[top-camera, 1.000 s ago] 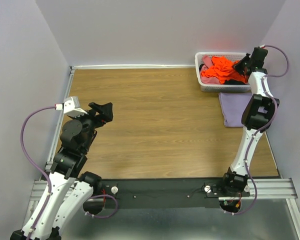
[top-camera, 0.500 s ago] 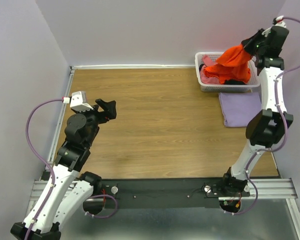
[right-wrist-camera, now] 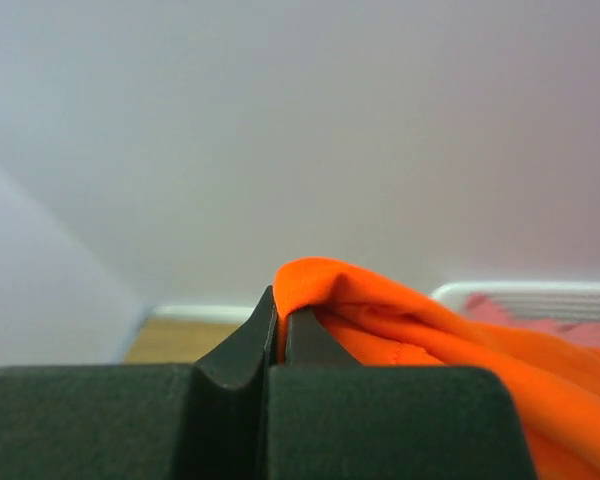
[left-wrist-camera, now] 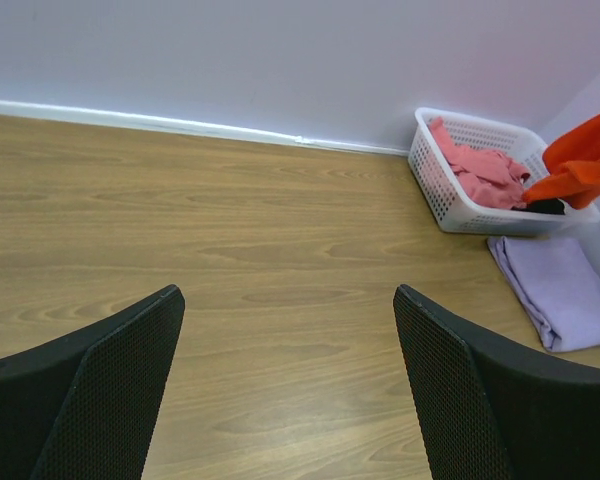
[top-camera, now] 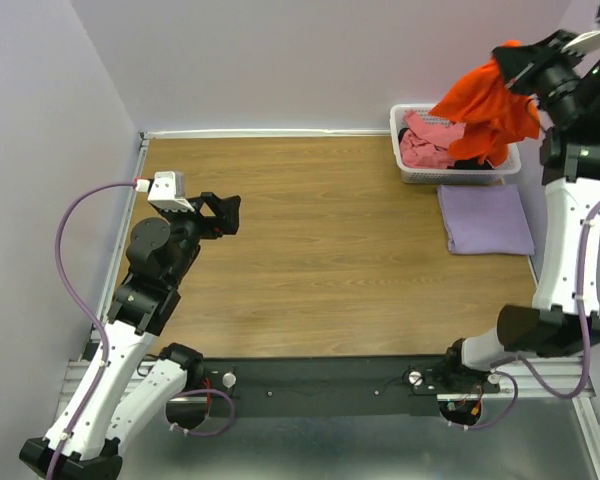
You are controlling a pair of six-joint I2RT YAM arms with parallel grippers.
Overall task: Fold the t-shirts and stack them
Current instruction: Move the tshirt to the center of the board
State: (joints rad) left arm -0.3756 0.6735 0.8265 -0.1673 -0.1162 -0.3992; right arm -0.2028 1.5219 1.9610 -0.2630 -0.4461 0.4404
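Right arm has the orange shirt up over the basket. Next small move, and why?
Probably lift a bit higher before any sideways travel. The right gripper is shut on the bright orange cloth t-shirt, but the shirt's lower edge hangs at the rim of the white plastic lattice basket, close to the dusty pink t-shirt. Swinging out now might drag or snag it.

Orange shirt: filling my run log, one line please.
right end effector: shut on orange shirt, hanging over basket | left end effector: open
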